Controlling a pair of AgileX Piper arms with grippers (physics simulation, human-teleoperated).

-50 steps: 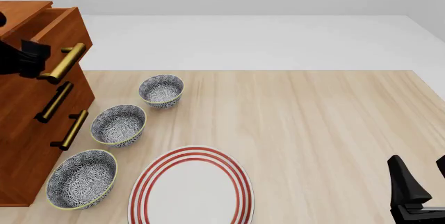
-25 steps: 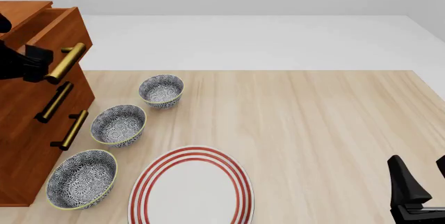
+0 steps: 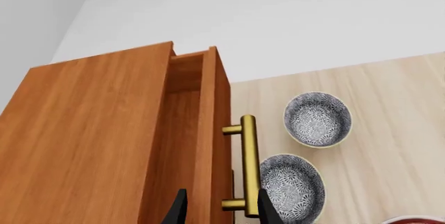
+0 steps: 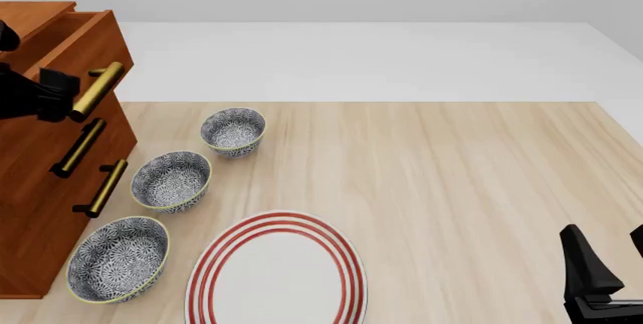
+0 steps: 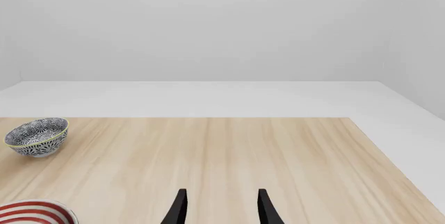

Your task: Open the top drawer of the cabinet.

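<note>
At far left of the table [image 4: 452,181], cabinet [image 4: 30,211] stands tall, reddish-brown wood, three stacked drawers with brass bar handles. Top drawer [image 4: 90,41] is pulled part way out; its open box shows behind the flat front in the left wrist view [image 3: 205,130]. Brass handle [image 4: 98,90] juts off the front.

Left gripper [image 4: 45,94]: black, sits up against the near end of that handle. From the wrist camera its two fingertips [image 3: 179,211] stand apart, one to each side of the drawer front's edge and the handle's near post. Spread, nothing pinched that I can see; contact with the handle cannot be told.

Right gripper [image 4: 603,264]: near right corner of the table, well apart from everything. Fingers parted with bare tabletop between them [image 5: 221,208].

Other items: three patterned bowls in a row just right of the cabinet, far bowl [image 4: 233,131], middle bowl [image 4: 172,181], near bowl [image 4: 117,258]. Red-ringed plate [image 4: 276,271] near edge, beside the near bowl.
</note>
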